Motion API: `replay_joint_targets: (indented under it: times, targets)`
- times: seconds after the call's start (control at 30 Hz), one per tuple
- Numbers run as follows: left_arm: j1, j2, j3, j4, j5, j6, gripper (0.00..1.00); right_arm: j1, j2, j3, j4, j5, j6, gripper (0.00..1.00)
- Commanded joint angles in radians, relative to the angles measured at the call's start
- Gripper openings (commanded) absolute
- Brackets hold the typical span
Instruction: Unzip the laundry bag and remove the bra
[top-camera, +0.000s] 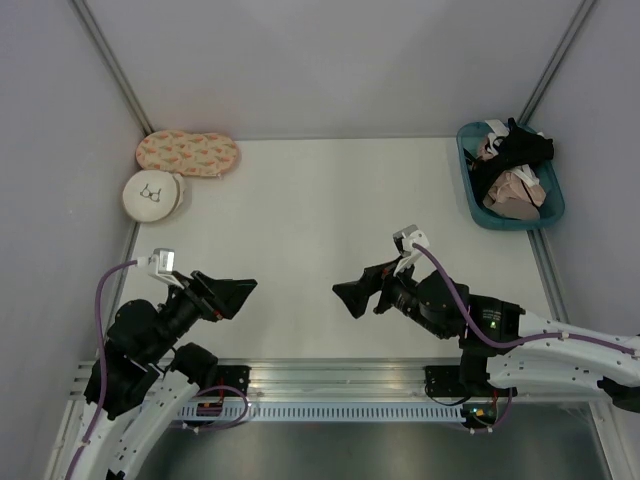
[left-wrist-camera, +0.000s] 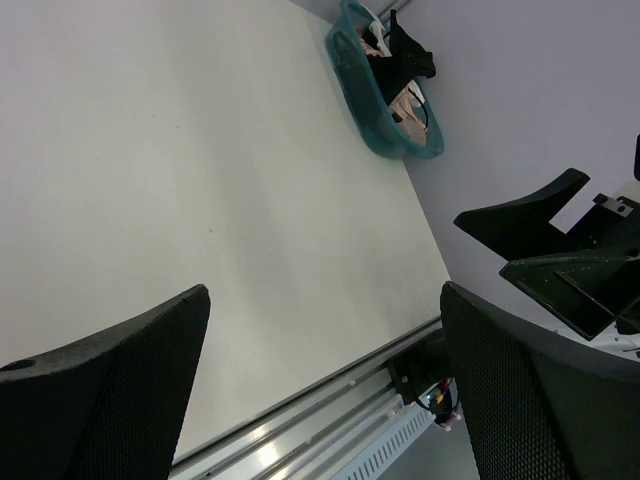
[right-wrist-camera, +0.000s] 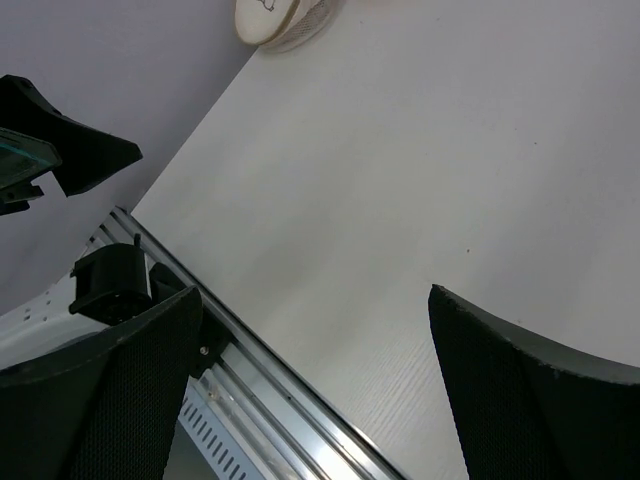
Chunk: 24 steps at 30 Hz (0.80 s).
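Peach oval fabric item, pink-orange print, lay flat at far-left corner of white table (top-camera: 300, 220), just beside round cream laundry bag. Left gripper (top-camera: 232, 298) spread wide, empty, well apart from it. Right gripper (top-camera: 352, 297) likewise splayed, gripping nothing. Teal plastic basket (top-camera: 520, 225) of garments sat far right.

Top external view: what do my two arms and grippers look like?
The left arm and right arm have black joints and white lower links. Each carries a looping purple cable and a small white wrist camera. The left gripper and right gripper are black, with broad wedge-shaped fingers.
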<state>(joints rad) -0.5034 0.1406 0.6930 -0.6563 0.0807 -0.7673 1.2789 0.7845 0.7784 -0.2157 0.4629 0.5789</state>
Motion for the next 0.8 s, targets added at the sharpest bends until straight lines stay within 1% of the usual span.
replay_joint_targets:
  times: [0.0, 0.13, 0.27, 0.37, 0.47, 0.57, 0.6, 0.63, 0.67, 0.7, 0.73, 0.77]
  targets:
    - [-0.001, -0.007, 0.033, 0.021, 0.01, -0.024, 0.99, 0.004, -0.008, 0.001, 0.049, -0.018, -0.007, 0.98]
    - [-0.001, -0.027, 0.025, 0.027, 0.005, -0.021, 0.99, 0.005, 0.01, 0.005, 0.048, -0.013, -0.014, 0.98]
    - [-0.001, -0.035, 0.0, 0.026, 0.005, -0.027, 0.99, 0.005, 0.053, 0.031, 0.033, 0.028, -0.007, 0.98]
    - [-0.001, -0.015, -0.036, 0.029, 0.016, -0.093, 0.99, 0.004, 0.094, 0.05, 0.029, 0.025, -0.007, 0.98]
    - [-0.001, 0.036, -0.073, 0.046, -0.007, -0.165, 1.0, 0.005, 0.096, 0.051, 0.019, 0.028, -0.004, 0.98]
    - [-0.001, 0.094, -0.105, 0.102, -0.073, -0.199, 0.99, 0.005, 0.072, 0.036, 0.016, 0.036, 0.004, 0.98]
    - [-0.001, 0.141, -0.113, 0.119, -0.076, -0.211, 0.99, 0.005, 0.064, 0.032, 0.016, 0.039, 0.01, 0.98]
    - [-0.001, 0.172, -0.128, 0.171, -0.128, -0.23, 0.99, 0.004, 0.059, 0.021, 0.019, 0.039, 0.015, 0.98]
    - [-0.001, 0.198, -0.138, 0.202, -0.143, -0.24, 0.99, 0.004, 0.049, 0.016, 0.019, 0.039, 0.021, 0.98]
    - [-0.001, 0.258, -0.145, 0.231, -0.163, -0.263, 0.99, 0.004, 0.047, 0.012, 0.022, 0.034, 0.027, 0.98]
    - [0.0, 0.284, -0.165, 0.313, -0.206, -0.27, 0.99, 0.004, 0.045, -0.001, 0.03, 0.022, 0.036, 0.98]
    - [0.0, 0.31, -0.176, 0.351, -0.234, -0.279, 0.99, 0.005, 0.045, -0.005, 0.033, 0.019, 0.044, 0.98]
